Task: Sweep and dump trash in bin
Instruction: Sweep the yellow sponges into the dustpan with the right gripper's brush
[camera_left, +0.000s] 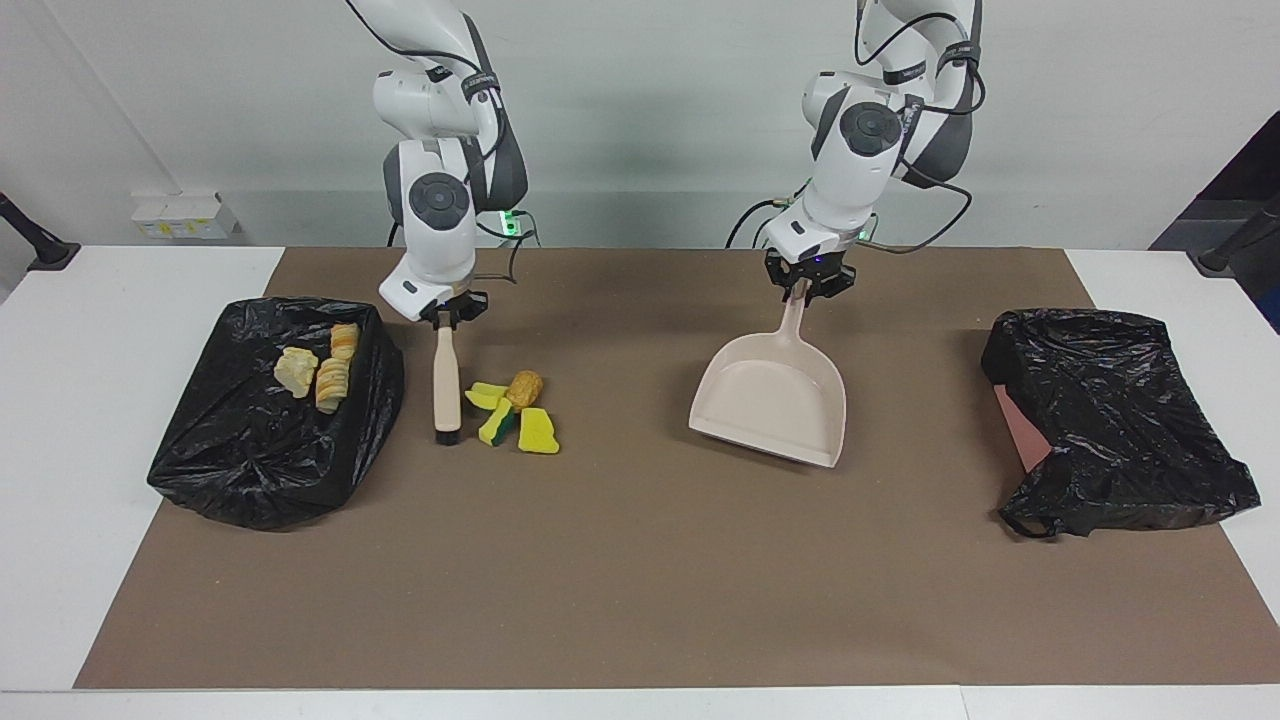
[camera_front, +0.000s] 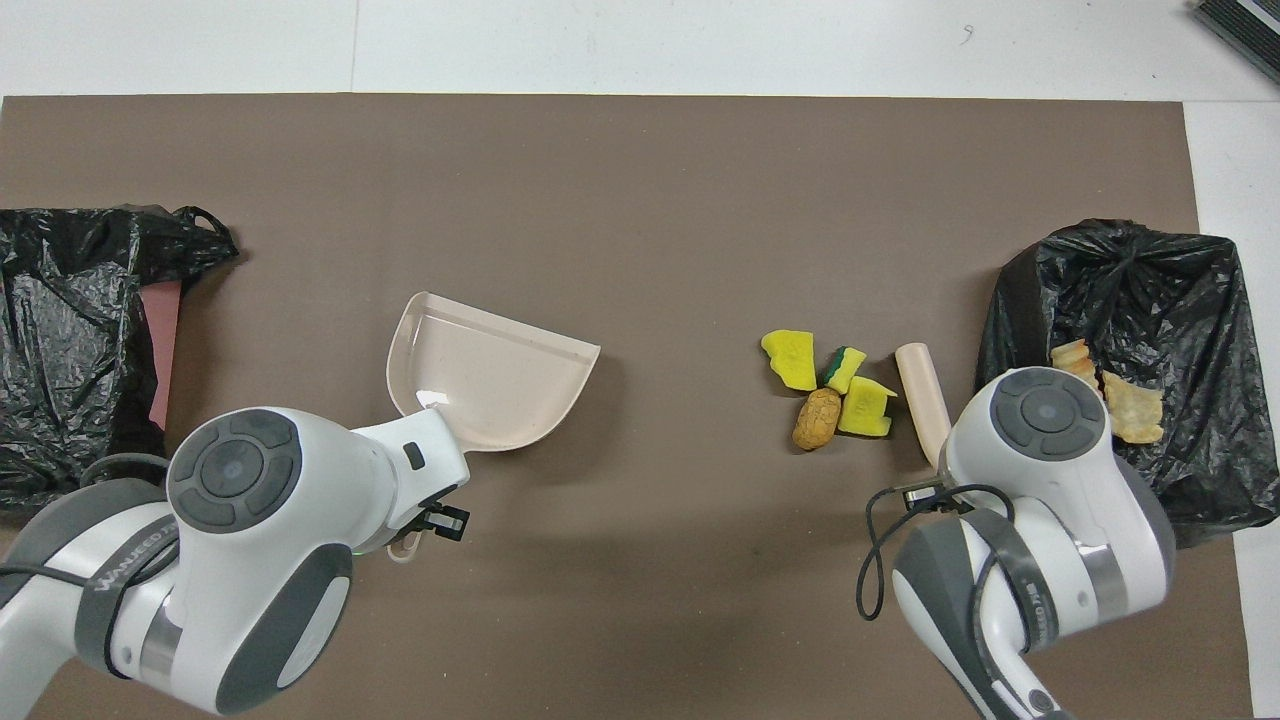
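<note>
A brown mat (camera_left: 640, 600) is covering the white worktop (camera_left: 80, 420), with a black bin bag (camera_left: 270, 440) sitting at the right arm's end and a second black bag (camera_left: 1120, 420) lying at the left arm's end. The left gripper (camera_left: 808, 283) is holding the beige dustpan (camera_left: 775, 405) by its handle, fingers clenched, its pan tilted above the mat. The right gripper (camera_left: 447, 315) is gripping the beige brush (camera_left: 446, 380), bristles down just beside the trash (camera_left: 512, 410): yellow sponge pieces and a brown lump clustered on the mat between brush and dustpan. Pale bread-like chunks (camera_left: 318, 372) are resting on the bin bag.
</note>
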